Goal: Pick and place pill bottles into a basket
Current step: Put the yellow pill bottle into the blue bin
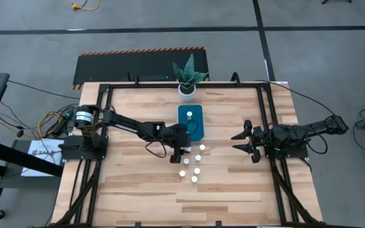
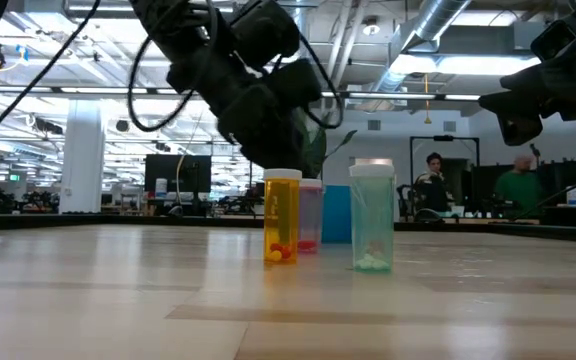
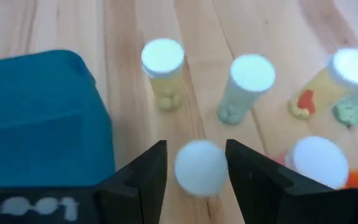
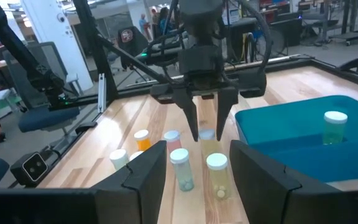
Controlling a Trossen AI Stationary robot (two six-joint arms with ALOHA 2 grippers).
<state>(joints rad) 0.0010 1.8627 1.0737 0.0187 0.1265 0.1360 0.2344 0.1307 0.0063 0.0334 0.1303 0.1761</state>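
The teal basket (image 1: 196,130) lies at the table's middle with one pill bottle (image 4: 335,126) standing inside it. Several more white-capped bottles (image 1: 197,170) stand on the wood just near of it. My left gripper (image 3: 196,149) is open and points down. Its two fingers stand on either side of one bottle's white cap (image 3: 201,168), next to the basket's near edge (image 3: 36,118). I cannot tell whether the fingers touch the cap. My right gripper (image 1: 241,142) is open and empty, right of the bottles, facing them.
A white pot with a green plant (image 1: 187,88) stands at the table's far edge, behind the basket. Two bottles (image 3: 251,87) stand close beyond my left gripper and two more (image 3: 319,158) beside it. People sit in the room beyond the table (image 2: 433,185).
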